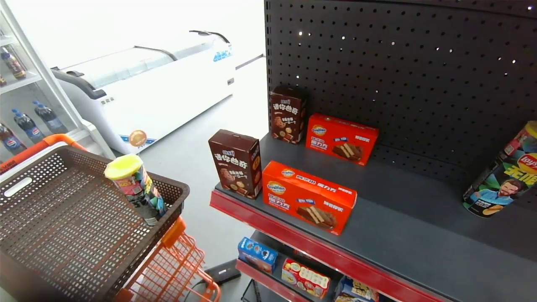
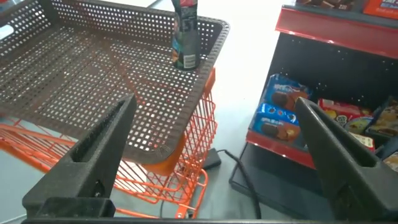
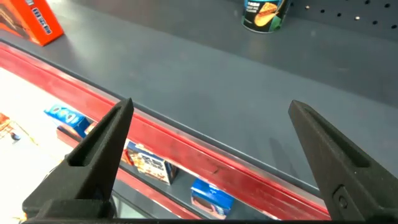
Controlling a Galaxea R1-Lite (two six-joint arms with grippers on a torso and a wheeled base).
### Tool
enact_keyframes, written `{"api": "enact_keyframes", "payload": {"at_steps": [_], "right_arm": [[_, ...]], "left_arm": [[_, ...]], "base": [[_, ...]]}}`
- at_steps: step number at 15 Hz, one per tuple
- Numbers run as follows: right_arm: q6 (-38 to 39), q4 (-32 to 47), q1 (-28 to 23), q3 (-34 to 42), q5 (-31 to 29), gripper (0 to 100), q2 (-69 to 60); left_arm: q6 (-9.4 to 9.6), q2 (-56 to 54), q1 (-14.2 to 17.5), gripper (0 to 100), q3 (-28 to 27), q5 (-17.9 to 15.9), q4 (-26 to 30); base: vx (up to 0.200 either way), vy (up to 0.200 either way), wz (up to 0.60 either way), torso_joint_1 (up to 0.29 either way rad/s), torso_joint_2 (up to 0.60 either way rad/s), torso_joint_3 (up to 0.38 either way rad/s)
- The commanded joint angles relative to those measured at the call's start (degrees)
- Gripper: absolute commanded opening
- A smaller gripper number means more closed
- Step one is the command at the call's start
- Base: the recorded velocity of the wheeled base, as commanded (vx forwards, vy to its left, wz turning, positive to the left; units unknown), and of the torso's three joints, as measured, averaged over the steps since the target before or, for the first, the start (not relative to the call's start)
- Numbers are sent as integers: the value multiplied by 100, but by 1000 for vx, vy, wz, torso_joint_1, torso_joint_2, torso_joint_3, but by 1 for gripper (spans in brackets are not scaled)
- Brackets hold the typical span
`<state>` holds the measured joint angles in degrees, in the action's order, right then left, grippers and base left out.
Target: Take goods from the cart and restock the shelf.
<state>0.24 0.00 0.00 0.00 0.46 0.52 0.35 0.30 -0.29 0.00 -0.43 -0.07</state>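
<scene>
Left gripper [image 2: 214,104] agape; can [image 1: 136,188] upright, lid up.

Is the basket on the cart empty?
No, a yellow-lidded chip can sits in one corner of the basket.

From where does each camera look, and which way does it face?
Head view: on the head, facing forward and down at the shelf and the cart basket.
Left wrist view: on the left arm, facing the cart basket and the lower shelf, past the open left gripper.
Right wrist view: on the right arm, facing the shelf, past the open right gripper.
Shared: head and left wrist show the can in the basket; head and right wrist show the can on the shelf.
</scene>
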Motion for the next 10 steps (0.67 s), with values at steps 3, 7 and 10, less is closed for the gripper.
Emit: {"api": "enact_keyframes", "payload": {"at_steps": [3,7,10], "right_arm": [[2,0,0,0,6,100,9],[2,0,0,0,6,100,9],[2,0,0,0,6,100,9]], "left_arm": [[9,5,3,100,0,34,-1],[114,2281,-15,100,-2514,157,473],[132,3846,-6,100,-2795,763,7]], "base": [[0,0,0,0,0,0],[0,0,0,0,0,0],[0,0,0,0,0,0]]}}
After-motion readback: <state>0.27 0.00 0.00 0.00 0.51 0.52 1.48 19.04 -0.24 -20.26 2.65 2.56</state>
